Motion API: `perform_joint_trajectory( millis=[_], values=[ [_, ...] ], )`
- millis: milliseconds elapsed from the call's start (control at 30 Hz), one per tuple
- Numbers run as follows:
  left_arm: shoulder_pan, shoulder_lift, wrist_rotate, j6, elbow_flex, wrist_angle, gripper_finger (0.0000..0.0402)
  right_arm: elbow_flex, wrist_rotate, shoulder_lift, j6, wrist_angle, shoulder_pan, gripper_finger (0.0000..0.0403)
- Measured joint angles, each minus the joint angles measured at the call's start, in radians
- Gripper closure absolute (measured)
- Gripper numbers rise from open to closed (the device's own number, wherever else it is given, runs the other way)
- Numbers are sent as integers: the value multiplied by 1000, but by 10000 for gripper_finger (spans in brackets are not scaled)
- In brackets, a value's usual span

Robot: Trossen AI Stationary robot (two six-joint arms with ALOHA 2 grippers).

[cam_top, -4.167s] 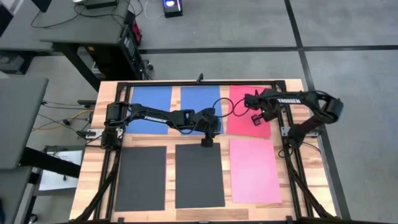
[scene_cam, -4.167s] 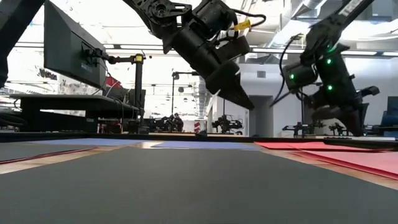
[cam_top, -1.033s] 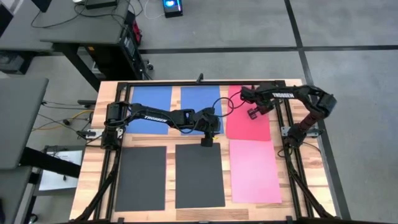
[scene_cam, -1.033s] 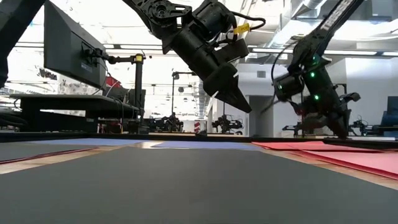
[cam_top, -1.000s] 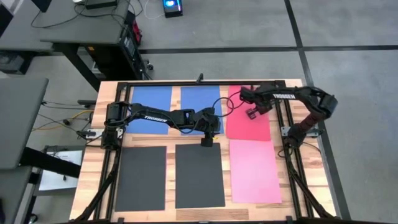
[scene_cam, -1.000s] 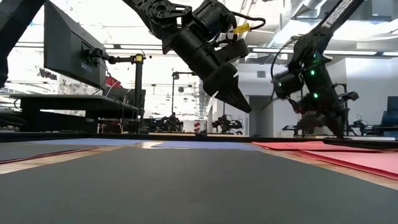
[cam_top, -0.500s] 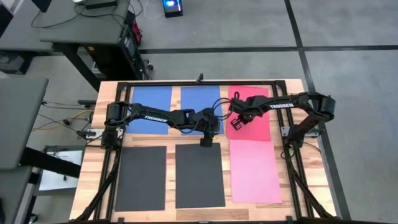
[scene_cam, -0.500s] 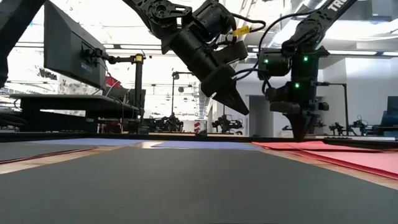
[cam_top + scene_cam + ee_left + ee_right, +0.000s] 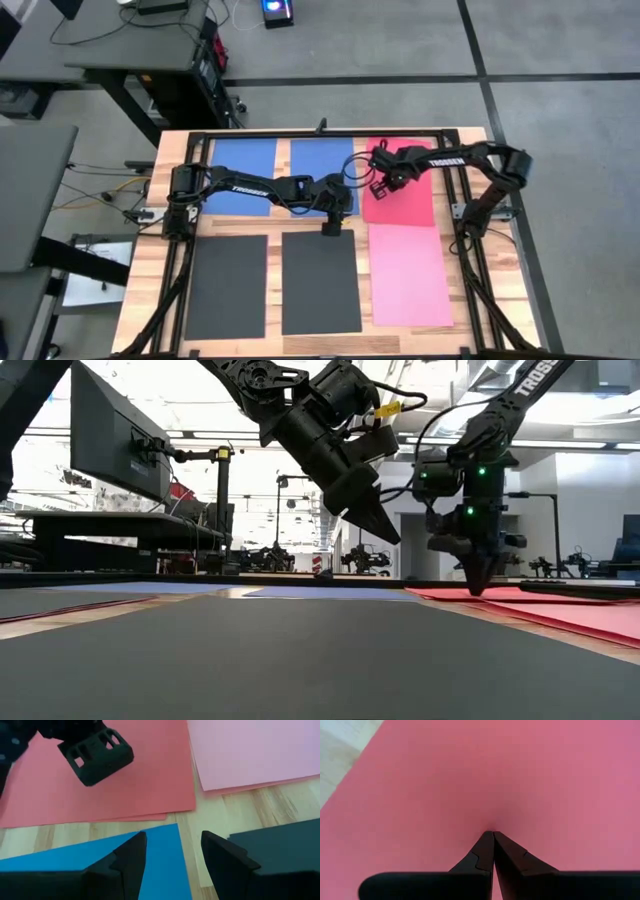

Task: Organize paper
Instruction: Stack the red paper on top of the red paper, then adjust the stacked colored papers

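Observation:
Six sheets of paper lie flat on the table in the high view: two blue (image 9: 245, 170) (image 9: 318, 160) and one red (image 9: 405, 200) in the far row, two dark grey (image 9: 227, 285) (image 9: 320, 282) and one pink (image 9: 410, 275) in the near row. My right gripper (image 9: 378, 187) is shut and points down at the red sheet's left part. My left gripper (image 9: 330, 225) is open and hovers above the gap between the right blue sheet (image 9: 100, 855) and the right dark sheet (image 9: 280, 845), touching nothing. My right gripper presses its shut fingertips (image 9: 492, 840) down on the red sheet's left part (image 9: 490, 820), near its left edge and about halfway along it. The fingers come from above, pointing straight down (image 9: 475, 590). The sheet lies flat on the table.
A black frame (image 9: 320, 132) runs along the table's far edge and both sides. Bare wood strips (image 9: 365, 232) separate the sheets, except the red and pink ones, which all but meet. In the left wrist view a second layer edge shows under the red sheet (image 9: 150, 816) and under the pink sheet (image 9: 250, 787).
My right gripper has moved from the red sheet's right part toward the table's left edge, tipped from a slant to pointing straight down, and come down until its shut tips meet the red sheet.

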Motion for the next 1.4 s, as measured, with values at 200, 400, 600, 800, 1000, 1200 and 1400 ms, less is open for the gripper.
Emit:
perform_joint_trajectory(
  millis=[200, 400, 600, 800, 1000, 1200, 1400],
  values=[
    [0, 0, 0, 0, 0, 0, 228, 0, -4, 6, -3, 26, -29, 403],
    [0, 0, 0, 0, 0, -1, 228, -2, -11, -32, -3, 23, -39, 403],
    [0, 0, 0, 1, 0, -1, 228, -6, -11, -66, 5, -53, 8, 403],
    [0, 0, 0, 0, 0, -1, 228, -6, -10, -124, -66, -65, 91, 403],
    [0, 0, 3, 1, 0, -3, 228, -6, -10, -203, -238, -157, 275, 403],
    [0, 0, 2, 0, 0, -3, 228, -5, -11, -195, -253, -166, 471, 403],
    [-8, 0, 3, 22, 0, -34, 228, -5, -11, -195, -72, -179, 670, 403]
  ],
)
